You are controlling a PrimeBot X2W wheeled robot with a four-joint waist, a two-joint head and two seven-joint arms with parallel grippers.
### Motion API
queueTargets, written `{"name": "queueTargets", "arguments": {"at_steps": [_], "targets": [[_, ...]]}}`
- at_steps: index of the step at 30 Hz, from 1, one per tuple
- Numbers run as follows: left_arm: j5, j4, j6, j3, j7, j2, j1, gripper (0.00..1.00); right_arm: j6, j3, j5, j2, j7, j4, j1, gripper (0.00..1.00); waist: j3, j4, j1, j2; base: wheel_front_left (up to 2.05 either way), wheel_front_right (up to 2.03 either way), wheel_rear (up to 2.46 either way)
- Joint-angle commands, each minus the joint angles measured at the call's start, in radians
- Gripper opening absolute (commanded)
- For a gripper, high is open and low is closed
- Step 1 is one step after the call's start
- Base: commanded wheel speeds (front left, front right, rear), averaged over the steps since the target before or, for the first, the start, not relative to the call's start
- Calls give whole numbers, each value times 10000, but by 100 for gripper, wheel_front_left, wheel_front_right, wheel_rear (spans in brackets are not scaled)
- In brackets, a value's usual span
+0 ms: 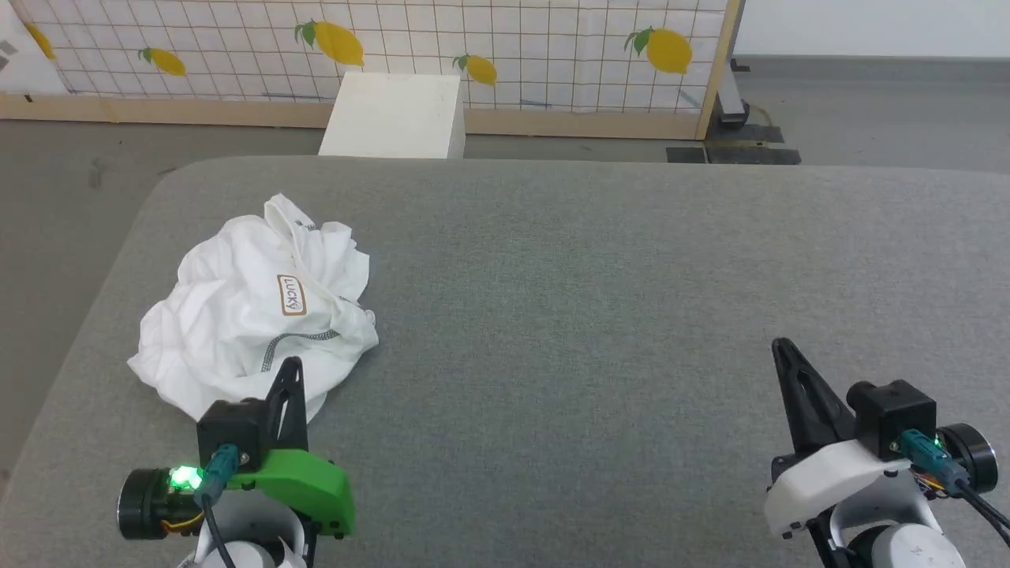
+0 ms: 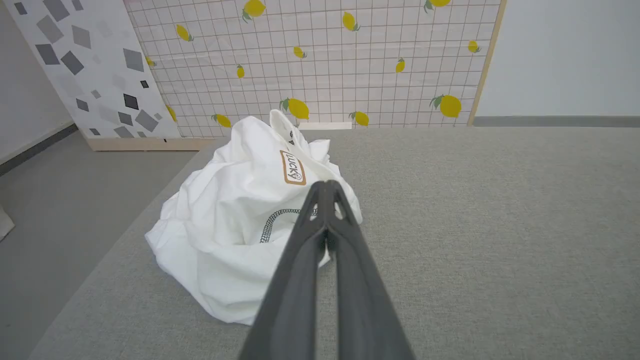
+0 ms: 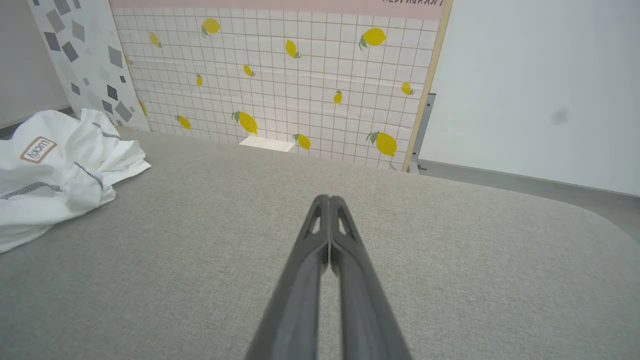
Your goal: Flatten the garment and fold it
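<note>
So the garment is being seen as a crumpled heap on the left part of the grey table, near its rounded corner, with the LUCKY patch facing up. The left claw is being held clenched with nothing in it, its tip pointed at the heap's near edge; contact can't be told. The right claw is being held clenched and empty too, well apart from the garment, over bare grey fabric.
</note>
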Motion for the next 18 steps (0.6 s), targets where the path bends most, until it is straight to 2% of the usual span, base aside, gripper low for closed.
{"name": "queueTargets", "arguments": {"at_steps": [1,18], "targets": [[128,-26,64,28,14,-36,112,0,-15,20,-64,9,1,-53,87,0,0,0,0,0,0,0,0],[128,-26,64,28,14,-36,112,0,-15,20,-64,9,1,-53,87,0,0,0,0,0,0,0,0]]}}
